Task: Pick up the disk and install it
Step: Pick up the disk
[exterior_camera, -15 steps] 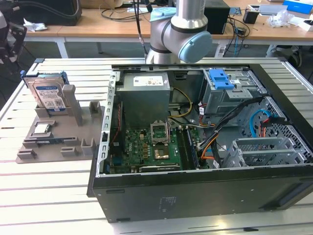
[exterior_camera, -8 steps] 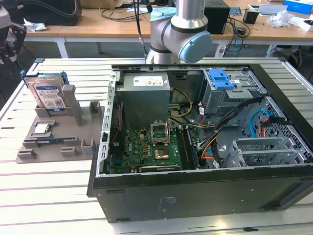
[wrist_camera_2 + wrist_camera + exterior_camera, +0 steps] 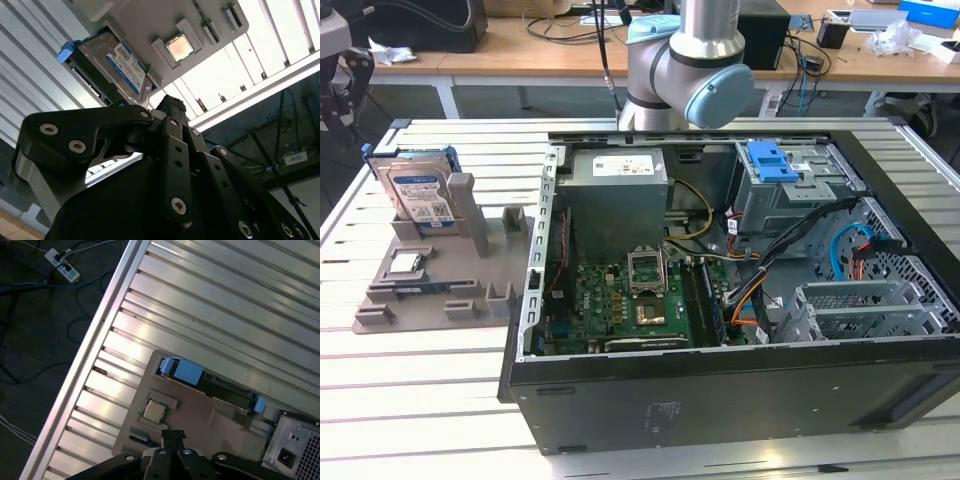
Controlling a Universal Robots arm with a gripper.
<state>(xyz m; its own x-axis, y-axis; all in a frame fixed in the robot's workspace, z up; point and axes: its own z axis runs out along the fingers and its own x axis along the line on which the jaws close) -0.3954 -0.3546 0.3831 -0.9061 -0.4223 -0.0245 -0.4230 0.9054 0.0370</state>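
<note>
In the upper left of the exterior view, the disk (image 3: 418, 195) is seen standing on edge and slightly tilted in a slot of the grey holder (image 3: 420, 310). The holder lies on the slatted table (image 3: 380, 420). The disk's label is turned towards the camera, and a grey post (image 3: 461, 205) of the holder rises just beside it. Lower in the picture, a small chip (image 3: 405, 263) lies flat in a recess of the holder. At the upper centre, part of the arm (image 3: 690, 60) is seen behind the open case (image 3: 720, 400), which takes up the middle and right of the view. Towards the upper right, a bare blue bracket (image 3: 772, 160) sits on the drive cage (image 3: 795, 195) inside the case.

In the second wrist view, the gripper (image 3: 169, 104) is seen with its fingers drawn together and nothing held, and the disk (image 3: 112, 62) stands apart beyond it. In the first wrist view, the gripper (image 3: 173, 434) is seen above the holder, with the disk's blue-framed edge (image 3: 182, 371) turned up towards it.

The pick-up is judged not yet made, and the approach is the step in hand. A grasp would call for the jaws to be opened wider than the disk is thick and lined up across its faces. They would also have to be kept clear of the post.
</note>
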